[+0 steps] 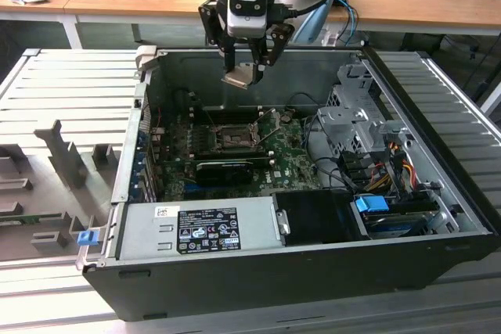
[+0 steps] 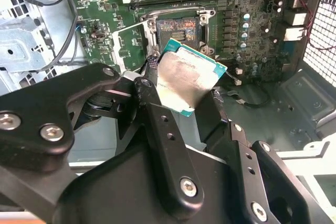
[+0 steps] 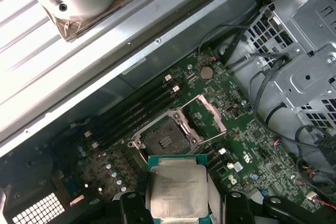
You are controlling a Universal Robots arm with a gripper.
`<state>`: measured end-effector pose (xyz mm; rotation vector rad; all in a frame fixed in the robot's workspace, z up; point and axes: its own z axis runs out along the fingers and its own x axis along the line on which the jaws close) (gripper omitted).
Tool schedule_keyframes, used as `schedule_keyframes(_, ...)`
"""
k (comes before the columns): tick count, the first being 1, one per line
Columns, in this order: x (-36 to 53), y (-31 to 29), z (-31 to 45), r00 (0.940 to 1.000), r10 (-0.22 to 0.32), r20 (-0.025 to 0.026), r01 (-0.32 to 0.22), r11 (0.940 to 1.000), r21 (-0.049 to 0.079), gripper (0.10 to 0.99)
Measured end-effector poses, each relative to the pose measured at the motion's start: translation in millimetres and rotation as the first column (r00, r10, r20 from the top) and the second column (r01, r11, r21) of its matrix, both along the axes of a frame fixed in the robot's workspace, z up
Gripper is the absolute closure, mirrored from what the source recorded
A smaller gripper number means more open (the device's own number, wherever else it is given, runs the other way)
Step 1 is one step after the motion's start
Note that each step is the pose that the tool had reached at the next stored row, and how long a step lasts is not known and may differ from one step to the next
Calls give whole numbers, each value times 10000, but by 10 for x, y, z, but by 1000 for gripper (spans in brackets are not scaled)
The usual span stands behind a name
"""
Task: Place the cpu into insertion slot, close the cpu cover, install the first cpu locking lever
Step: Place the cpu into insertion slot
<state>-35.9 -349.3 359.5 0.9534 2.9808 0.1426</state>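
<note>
In the exterior view the gripper (image 1: pixel 244 74) hung above the open black case (image 1: pixel 438 217), near its far wall. The cpu (image 1: pixel 239 78) was between its jaws, well above the green board (image 1: pixel 290 163). This view gave the height, which the wrist views did not give.

In the second wrist view two black fingers (image 2: pixel 149 100) pressed on opposite edges of the cpu (image 2: pixel 186 80). So the jaws were pinching it, closed only as far as its width. It was a flat square with a pale, dull metal face and a green rim, and it sat tilted in the grip.

In the first wrist view the slot (image 3: pixel 163 141) lay bare on the board, apart from the cpu (image 3: pixel 176 187). The slot was a black square in a silver frame. The cover (image 3: pixel 206 119), a thin metal frame with a cut-out centre, stood raised beside the slot.
</note>
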Motion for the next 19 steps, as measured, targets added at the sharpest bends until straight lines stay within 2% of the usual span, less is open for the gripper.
schedule_keyframes(19,0,0,-17,9986,-521,-1,521,9986,0,557)
